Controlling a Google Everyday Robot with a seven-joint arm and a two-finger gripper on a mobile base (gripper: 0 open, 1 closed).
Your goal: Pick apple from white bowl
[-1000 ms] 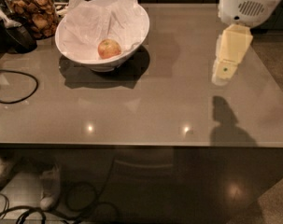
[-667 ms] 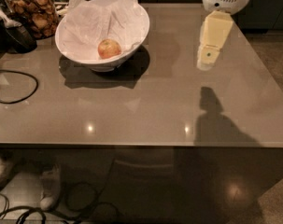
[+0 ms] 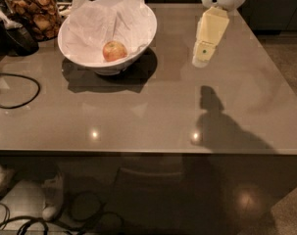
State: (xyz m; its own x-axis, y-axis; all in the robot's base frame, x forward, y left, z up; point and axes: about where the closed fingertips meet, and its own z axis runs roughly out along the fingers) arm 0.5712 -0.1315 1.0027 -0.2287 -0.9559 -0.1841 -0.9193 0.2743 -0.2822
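Note:
A small yellow-orange apple with a red blush point(image 3: 114, 51) lies in the paper lining of a wide glossy white bowl point(image 3: 140, 35) at the back left of the table. My gripper point(image 3: 203, 58), cream-coloured below a white wrist, hangs above the table to the right of the bowl, well apart from it and from the apple. It holds nothing that I can see.
A glass jar of brown snacks point(image 3: 34, 12) stands behind the bowl at far left, with a dark object point(image 3: 15, 35) beside it. A black cable point(image 3: 15, 89) loops on the grey table point(image 3: 148, 116) at the left. Cables lie on the floor below.
My gripper has moved left across the table towards the bowl. The bowl and apple have not moved.

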